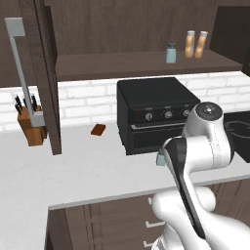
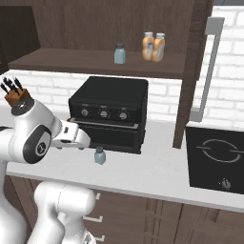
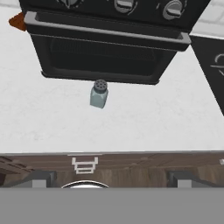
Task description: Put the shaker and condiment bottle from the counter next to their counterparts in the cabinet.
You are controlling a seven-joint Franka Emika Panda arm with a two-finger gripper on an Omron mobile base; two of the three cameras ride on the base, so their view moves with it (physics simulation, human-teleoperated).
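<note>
Standing upright on the wide white-grey counter (image 2: 157, 171) just in front of the black countertop oven (image 2: 109, 112), the small pale blue-grey glass shaker with a grey metal cap (image 2: 99, 155) has nothing touching it; from the hand camera it sits just below the oven door (image 3: 100, 57), well clear of the counter's front edge. The white arm's end effector (image 3: 109, 181) hangs above that front edge, its two dark finger tips (image 3: 40, 179) spread wide with nothing between them. Up in the dark brown wooden wall cabinet (image 1: 146, 63), on its one long shelf, a matching blue-grey shaker (image 1: 171, 52) stands a little left of two slim amber-orange bottles with pale caps (image 1: 195, 44), which stand side by side (so close that I cannot tell whether they touch). The cabinet door with a long grey bar handle (image 1: 22, 73) hangs open at the left. On the counter left of the oven lie a small reddish-brown block (image 1: 98, 129) and, farther left, a wooden knife block with dark-handled knives (image 1: 30, 122). A black cooktop (image 2: 217, 159) is set into the counter at the right.
</note>
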